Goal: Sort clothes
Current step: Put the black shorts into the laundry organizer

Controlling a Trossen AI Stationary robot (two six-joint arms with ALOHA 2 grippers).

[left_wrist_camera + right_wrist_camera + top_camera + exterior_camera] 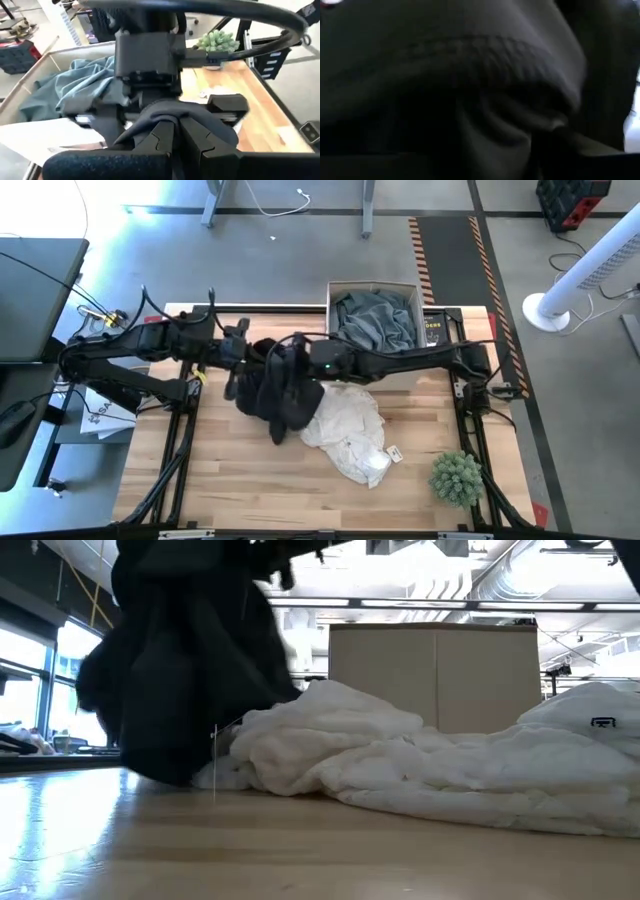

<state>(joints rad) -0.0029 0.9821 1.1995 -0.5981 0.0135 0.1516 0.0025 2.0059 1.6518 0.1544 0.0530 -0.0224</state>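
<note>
A black garment (275, 392) hangs between my two arms over the middle of the table, and its lower end (165, 765) rests on the wood. My left gripper (252, 352) comes in from the table's left and is shut on the garment's bunched top. My right gripper (297, 358) reaches in from the right and faces the left one, up against the same bunch; black cloth fills its wrist view. A crumpled white garment (345, 430) lies on the table beside and partly under the black one. A grey-green garment (375, 320) lies in the cardboard box (372, 284). My left gripper pinches a rounded fold (162, 116) at the black garment's top between its two fingers (156, 145). The fingers come nearly level from the table's left. The garment hangs slack below them, with its lower end on the table.
A small spiky green plant (457, 477) stands at the near right corner. The open cardboard box stands at the far edge, right of centre. A small white tag (393, 452) lies beside the white garment. Bare wood shows at the near left (230, 480).
</note>
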